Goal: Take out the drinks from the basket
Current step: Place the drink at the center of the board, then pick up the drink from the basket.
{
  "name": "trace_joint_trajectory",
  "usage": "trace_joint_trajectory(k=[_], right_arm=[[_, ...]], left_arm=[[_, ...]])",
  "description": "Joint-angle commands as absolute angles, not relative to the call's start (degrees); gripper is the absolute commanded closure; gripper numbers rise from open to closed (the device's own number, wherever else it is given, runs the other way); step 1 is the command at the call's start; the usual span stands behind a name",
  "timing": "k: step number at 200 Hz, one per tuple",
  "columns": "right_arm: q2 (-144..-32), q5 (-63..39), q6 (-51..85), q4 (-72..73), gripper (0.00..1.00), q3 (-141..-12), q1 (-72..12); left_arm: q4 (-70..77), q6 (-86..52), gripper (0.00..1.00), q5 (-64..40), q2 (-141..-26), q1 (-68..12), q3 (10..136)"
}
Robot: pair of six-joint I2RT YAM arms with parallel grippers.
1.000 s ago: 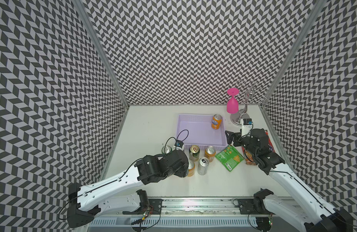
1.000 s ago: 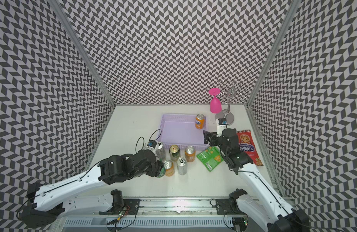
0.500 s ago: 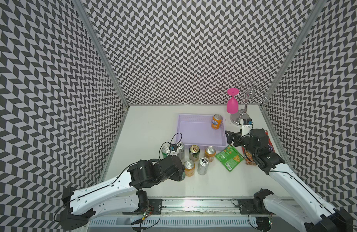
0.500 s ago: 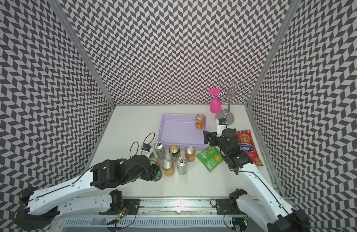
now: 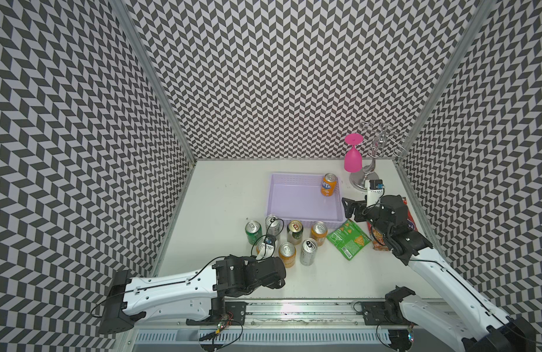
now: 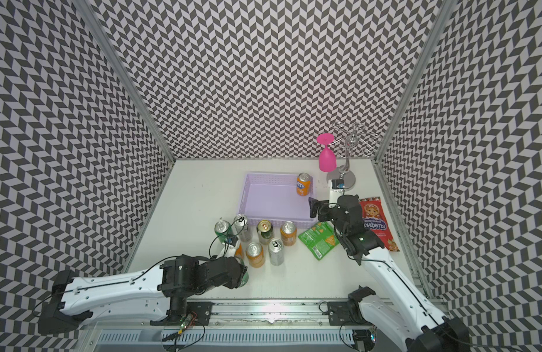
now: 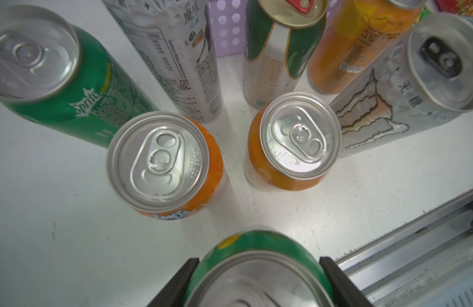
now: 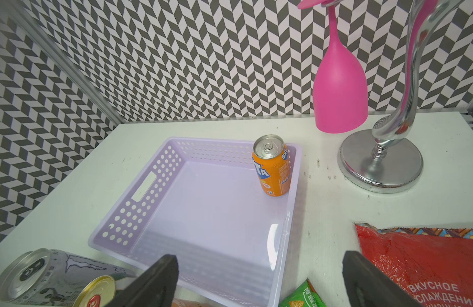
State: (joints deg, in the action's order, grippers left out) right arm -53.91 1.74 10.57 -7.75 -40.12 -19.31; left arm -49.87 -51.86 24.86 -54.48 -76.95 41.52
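Moved: left tool (image 7: 258, 265) drew back toward bench (image 5: 227, 195) front, clamped on green can (image 7: 256, 240).
Right tool (image 8: 259, 257): wide, empty.
Basket (image 8: 150, 186): one orange can (image 8: 274, 170) inside.

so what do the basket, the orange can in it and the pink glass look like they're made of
Basket: moulded plastic, pale lilac, slightly glossy; round holes in the walls, soft glare on the floor.
Orange can: thin metal, probably aluminium; bare silver top with pull tab, glossy printed side.
Pink glass: opaque, satin, evenly coloured; likely plastic, possibly painted glass.
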Motion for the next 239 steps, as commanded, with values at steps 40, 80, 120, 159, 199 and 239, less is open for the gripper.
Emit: trace_joint_trajectory(k=[40, 80, 120, 159, 199, 239], right_arm=[[-52.36, 2.37, 10.28, -4.70, 0.00, -39.88, -18.96], [-52.38, 2.23, 10.25, -4.62, 0.00, -39.82, -18.91], [-52.82, 1.85, 10.13, -4.70, 0.00, -39.90, -18.90], [-53.39, 1.28, 10.13, -4.84, 0.00, -40.07, -18.90], [-56.30, -0.42, 10.61, -5.29, 0.00, -41.15, -18.90], [-61.99, -2.12, 11.13, -4.29, 0.01, -43.28, -18.90]], left_arm=[[-39.50, -53.10, 0.46, 29.35, -56.13, -77.92, 36.53], [-39.31, -53.50, 0.36, 29.43, -55.93, -77.96, 35.05], [-39.91, -53.01, 0.20, 29.47, -55.50, -77.91, 36.02], [-44.77, -52.64, 0.08, 29.83, -55.21, -77.95, 39.85], [-47.64, -51.17, 0.05, 31.03, -52.04, -77.87, 44.83], [-49.24, -45.69, 0.01, 36.22, -48.00, -75.62, 52.20]])
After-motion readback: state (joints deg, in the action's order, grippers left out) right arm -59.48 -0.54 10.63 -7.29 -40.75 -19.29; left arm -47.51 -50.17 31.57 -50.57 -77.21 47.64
